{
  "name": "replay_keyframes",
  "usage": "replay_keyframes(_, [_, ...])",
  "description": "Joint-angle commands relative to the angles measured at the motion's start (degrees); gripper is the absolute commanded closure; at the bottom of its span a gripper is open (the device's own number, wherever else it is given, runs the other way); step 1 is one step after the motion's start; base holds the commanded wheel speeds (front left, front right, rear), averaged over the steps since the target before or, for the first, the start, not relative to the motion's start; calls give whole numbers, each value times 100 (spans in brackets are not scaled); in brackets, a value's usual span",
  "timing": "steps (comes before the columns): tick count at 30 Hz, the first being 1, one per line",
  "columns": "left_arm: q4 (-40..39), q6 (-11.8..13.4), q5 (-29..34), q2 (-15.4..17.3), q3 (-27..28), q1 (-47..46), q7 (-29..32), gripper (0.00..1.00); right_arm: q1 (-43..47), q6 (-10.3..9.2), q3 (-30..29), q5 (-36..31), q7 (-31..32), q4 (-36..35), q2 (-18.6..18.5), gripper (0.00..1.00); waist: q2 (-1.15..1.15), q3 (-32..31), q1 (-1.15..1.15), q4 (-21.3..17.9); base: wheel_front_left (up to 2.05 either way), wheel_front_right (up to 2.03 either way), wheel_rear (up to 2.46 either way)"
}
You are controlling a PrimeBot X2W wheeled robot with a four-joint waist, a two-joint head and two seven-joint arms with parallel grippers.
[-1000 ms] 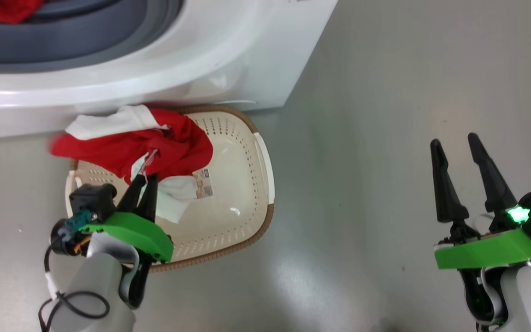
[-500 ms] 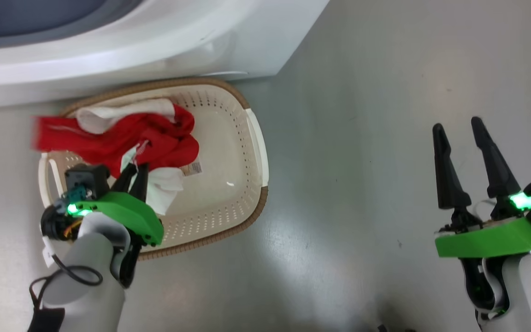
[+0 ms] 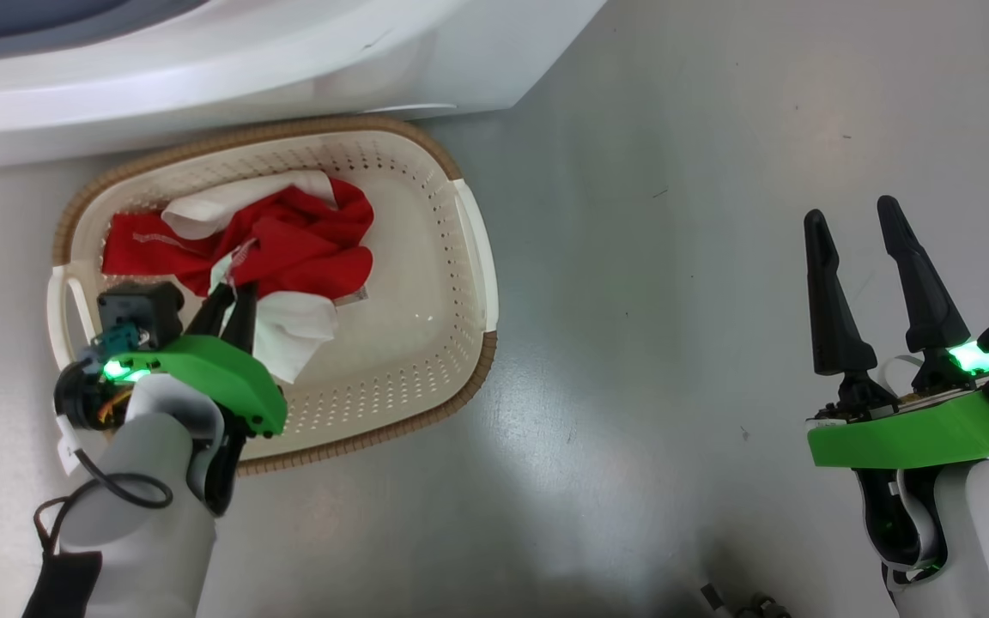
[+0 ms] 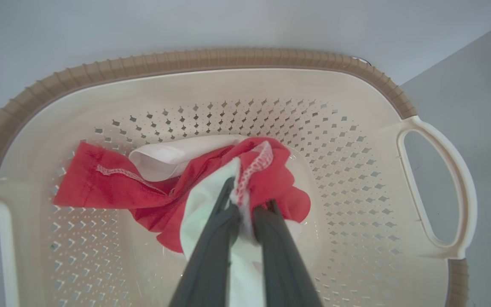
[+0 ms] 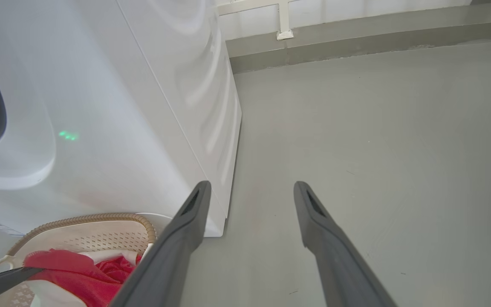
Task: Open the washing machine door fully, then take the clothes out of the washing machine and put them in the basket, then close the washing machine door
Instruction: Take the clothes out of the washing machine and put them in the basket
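Clothes (image 3: 306,240) lie in a loose heap inside the basket (image 3: 331,127), which sits on the floor just in front of the washing machine (image 3: 288,60). The left gripper (image 3: 235,293) has its fingers pinched on a white fold edged with red trim. The fabric looks light, soft and limp, likely to drape and slip, so a bunched fold or seam probably gives the surest hold. The right gripper (image 3: 851,209) hovers well apart over the floor, fingers spread, holding nothing.

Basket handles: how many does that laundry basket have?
2. The left handle sits beside the left gripper, which pinches the clothes; the right handle is at the opposite end of the basket. None seems hidden.
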Motion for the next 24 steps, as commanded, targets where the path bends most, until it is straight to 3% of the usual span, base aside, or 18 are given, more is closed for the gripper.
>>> replay_keyframes(1, [-32, -32, -71, 189, 90, 1, -36, 100, -5, 36, 111, -46, -37, -140, 5, 0, 0, 6, 0, 1, 0, 0, 0])
replay_keyframes(2, [-25, -32, -76, 187, 90, -6, -36, 97, -8, 36, 108, -48, -37, -140, 5, 0, 0, 9, 0, 2, 0, 0, 0])
replay_keyframes(6, [-1, -32, -87, 171, 102, -7, -36, 53, -12, 36, 102, -58, -37, -137, 8, 0, 0, -8, 0, 10, 0, 0, 0])
replay_keyframes(7, [2, -32, -88, 168, 107, -1, -36, 25, -11, 36, 101, -60, -37, -134, 9, 0, 0, -21, 0, 13, 0, 0, 0])
replay_keyframes(8, [-3, -32, -88, 169, 119, 6, -36, 8, -12, 36, 100, -61, -37, -129, 10, 0, 0, -36, 0, 14, 0, 0, 0])
replay_keyframes(9, [-10, -32, -89, 171, 136, 17, -36, 0, -14, 36, 100, -61, -37, -120, 11, 0, 0, -54, 0, 16, 0, 0, 0])
replay_keyframes(24, [-367, -32, -60, 152, 563, 409, -36, 0, -21, 36, 116, -55, -37, 3, -20, 0, 0, -653, 0, 102, 0, 0, 0])
